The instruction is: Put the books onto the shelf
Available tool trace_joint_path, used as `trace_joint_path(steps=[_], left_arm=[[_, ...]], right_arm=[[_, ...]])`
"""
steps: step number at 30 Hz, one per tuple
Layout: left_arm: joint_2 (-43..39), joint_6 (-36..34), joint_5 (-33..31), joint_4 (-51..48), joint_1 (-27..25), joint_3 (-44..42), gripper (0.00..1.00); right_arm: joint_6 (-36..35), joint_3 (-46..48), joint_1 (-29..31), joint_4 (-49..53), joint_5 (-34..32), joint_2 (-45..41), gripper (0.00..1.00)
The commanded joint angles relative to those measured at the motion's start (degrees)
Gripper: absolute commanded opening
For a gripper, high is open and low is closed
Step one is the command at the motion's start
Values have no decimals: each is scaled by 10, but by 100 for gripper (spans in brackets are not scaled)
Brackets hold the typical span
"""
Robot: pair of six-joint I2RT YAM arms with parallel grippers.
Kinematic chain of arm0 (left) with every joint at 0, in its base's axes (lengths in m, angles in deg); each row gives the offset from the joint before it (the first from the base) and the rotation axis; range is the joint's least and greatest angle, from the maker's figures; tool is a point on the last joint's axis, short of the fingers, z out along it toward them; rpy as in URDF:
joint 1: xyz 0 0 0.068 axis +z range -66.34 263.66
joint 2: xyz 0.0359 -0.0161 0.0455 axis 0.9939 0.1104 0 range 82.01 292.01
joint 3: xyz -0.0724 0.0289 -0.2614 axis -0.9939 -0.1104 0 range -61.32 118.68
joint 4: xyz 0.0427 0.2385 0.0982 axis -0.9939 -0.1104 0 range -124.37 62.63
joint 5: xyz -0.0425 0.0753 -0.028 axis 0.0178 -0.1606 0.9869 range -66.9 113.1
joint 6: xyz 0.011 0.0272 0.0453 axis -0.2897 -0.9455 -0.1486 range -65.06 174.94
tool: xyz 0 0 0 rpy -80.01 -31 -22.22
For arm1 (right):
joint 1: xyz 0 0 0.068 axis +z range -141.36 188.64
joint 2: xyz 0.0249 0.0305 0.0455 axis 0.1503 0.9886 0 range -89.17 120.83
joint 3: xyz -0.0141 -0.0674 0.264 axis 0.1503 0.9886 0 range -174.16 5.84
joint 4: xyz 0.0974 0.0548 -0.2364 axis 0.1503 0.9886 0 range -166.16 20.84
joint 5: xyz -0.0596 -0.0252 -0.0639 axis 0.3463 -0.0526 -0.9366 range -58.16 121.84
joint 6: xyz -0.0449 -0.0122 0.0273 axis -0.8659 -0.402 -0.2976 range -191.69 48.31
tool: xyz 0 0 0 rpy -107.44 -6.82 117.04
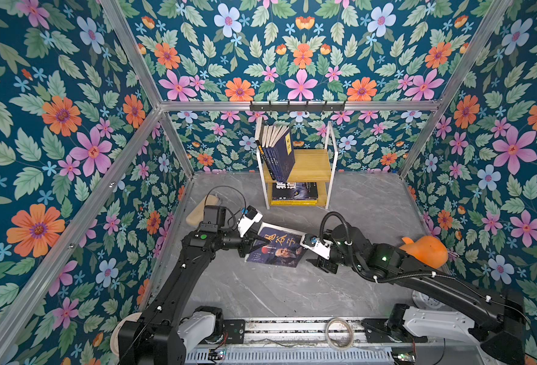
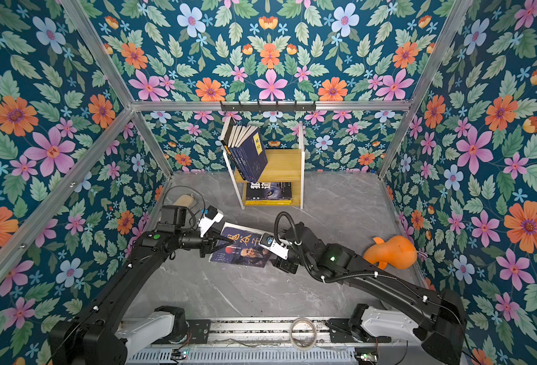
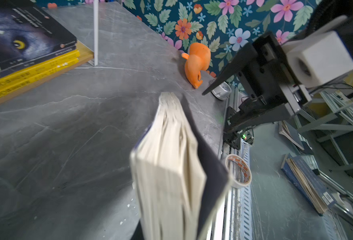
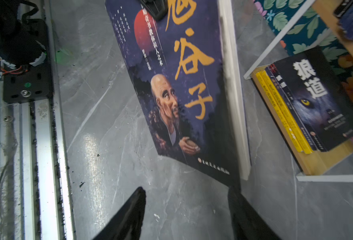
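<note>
A purple book [image 1: 276, 249] with orange characters sits tilted, its edge clamped in the left tool [image 1: 254, 244]. Beyond the tool, the shelf [image 1: 313, 164] carries leaning navy books [image 1: 281, 155] above and a flat stack [image 1: 295, 193] below.

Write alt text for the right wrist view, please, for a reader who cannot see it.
A purple book showing orange characters and a bald man is gripped at one edge by the left pincer. The right pincer stands open just short of it; the shelf nearby holds stacked books.
</note>
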Motion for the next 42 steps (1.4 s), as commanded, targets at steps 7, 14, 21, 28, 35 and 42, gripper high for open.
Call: trace_joint_path(steps=[7, 14, 21, 28, 35, 42], left_arm=[[5, 96, 37, 72, 46, 17, 0], [6, 268, 41, 198, 74, -15, 0], [7, 423, 6, 284, 100, -44, 0], [5, 526, 6, 318, 104, -54, 0], [1, 608, 13, 342, 104, -68, 0], [3, 700, 18, 369, 103, -67, 0]], right_arm=[[9, 88, 0, -71, -127, -173, 71], [5, 162, 1, -86, -189, -328, 99], [27, 191, 0, -92, -220, -375, 99], [82, 154, 0, -91, -199, -239, 99], [102, 124, 34, -183, -231, -114, 99], [-31, 122, 120, -327, -342, 0, 99]])
